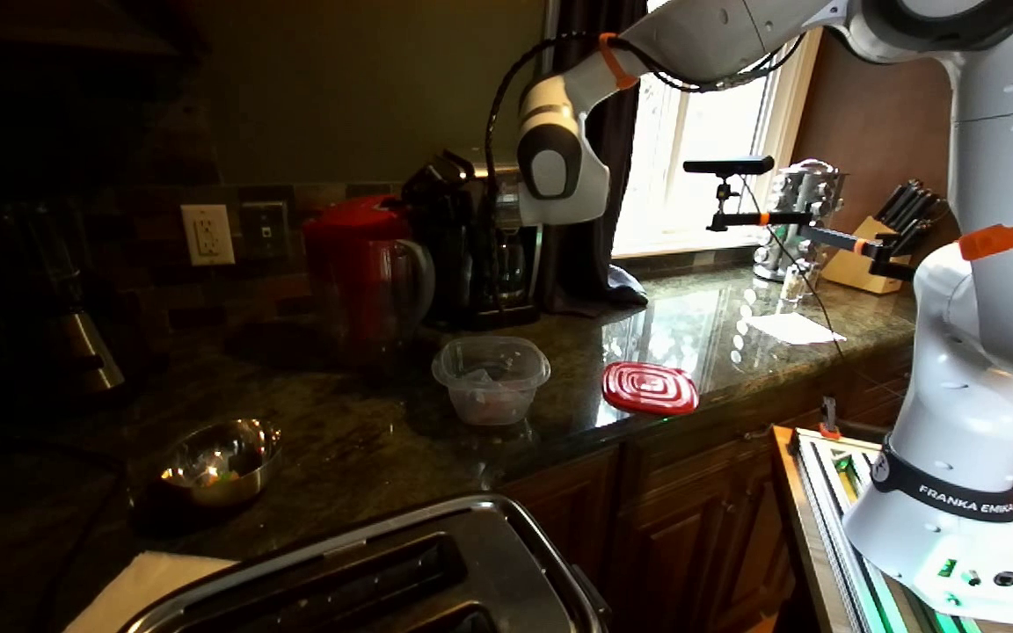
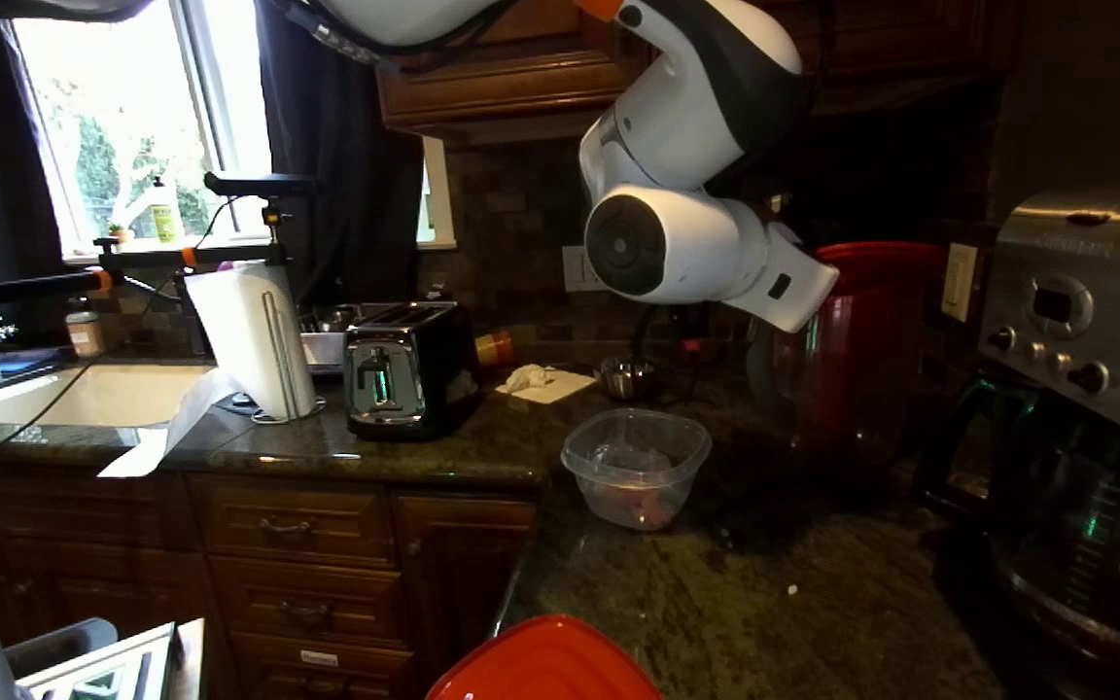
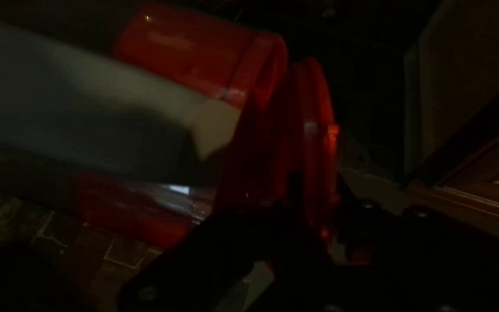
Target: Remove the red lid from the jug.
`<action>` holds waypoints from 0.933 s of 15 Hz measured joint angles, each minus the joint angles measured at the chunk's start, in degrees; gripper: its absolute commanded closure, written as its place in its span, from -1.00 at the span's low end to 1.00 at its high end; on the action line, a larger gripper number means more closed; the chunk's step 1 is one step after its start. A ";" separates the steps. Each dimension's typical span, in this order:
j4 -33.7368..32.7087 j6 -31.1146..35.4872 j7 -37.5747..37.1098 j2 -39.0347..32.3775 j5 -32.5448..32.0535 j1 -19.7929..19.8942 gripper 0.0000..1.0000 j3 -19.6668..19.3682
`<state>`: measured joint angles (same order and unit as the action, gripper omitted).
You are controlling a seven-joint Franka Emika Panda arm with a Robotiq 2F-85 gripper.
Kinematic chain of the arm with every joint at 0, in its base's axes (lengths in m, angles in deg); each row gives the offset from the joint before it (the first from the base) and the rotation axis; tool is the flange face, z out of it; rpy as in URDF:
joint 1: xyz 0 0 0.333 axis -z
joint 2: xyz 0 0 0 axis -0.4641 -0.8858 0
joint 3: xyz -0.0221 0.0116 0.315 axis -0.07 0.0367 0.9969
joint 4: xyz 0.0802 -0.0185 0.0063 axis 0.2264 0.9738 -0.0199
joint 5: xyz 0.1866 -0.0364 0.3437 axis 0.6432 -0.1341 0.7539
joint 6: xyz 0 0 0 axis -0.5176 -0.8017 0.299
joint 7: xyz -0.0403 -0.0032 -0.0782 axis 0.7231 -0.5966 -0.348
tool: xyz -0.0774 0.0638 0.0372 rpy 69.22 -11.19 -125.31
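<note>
One gripper point(image 3: 319, 193) pinches the edge of the lid point(image 3: 316, 134); a gap shows between lid and jug point(image 1: 353, 272) along one side, and whether they touch elsewhere I cannot tell. The jug stands near the worktop's point(image 2: 735, 612) back edge, the tub point(image 1: 491, 400) nearer the front edge, the disc point(image 1: 650, 388) right at it.

Glossy plastic jug point(image 1: 357, 272), metal bowl point(image 1: 238, 488).
</note>
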<state>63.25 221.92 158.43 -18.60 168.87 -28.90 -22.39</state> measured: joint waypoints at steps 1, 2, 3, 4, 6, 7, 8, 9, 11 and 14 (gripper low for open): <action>0.01 0.00 -1.15 0.38 0.00 0.15 0.91 0.00; 0.05 0.00 -2.32 1.01 0.00 0.26 0.91 0.00; 0.24 -0.13 -3.58 1.92 0.00 0.29 0.91 0.05; 0.77 -0.56 -5.14 3.17 -0.21 0.30 0.91 0.22; 2.86 -2.79 -9.30 6.46 -1.87 0.32 0.91 0.82; 4.36 -4.46 -12.49 8.36 -4.27 0.36 0.91 1.26; 5.93 -6.13 -16.04 10.21 -7.18 0.40 0.91 1.70; 7.52 -7.67 -19.59 11.96 -10.08 0.41 0.91 2.12; 10.81 -10.54 -26.44 15.07 -15.38 0.42 0.91 3.04; 14.94 -14.19 -35.02 17.96 -21.75 0.35 0.91 4.93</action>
<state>78.19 207.72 123.41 -0.64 147.12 -28.55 -17.45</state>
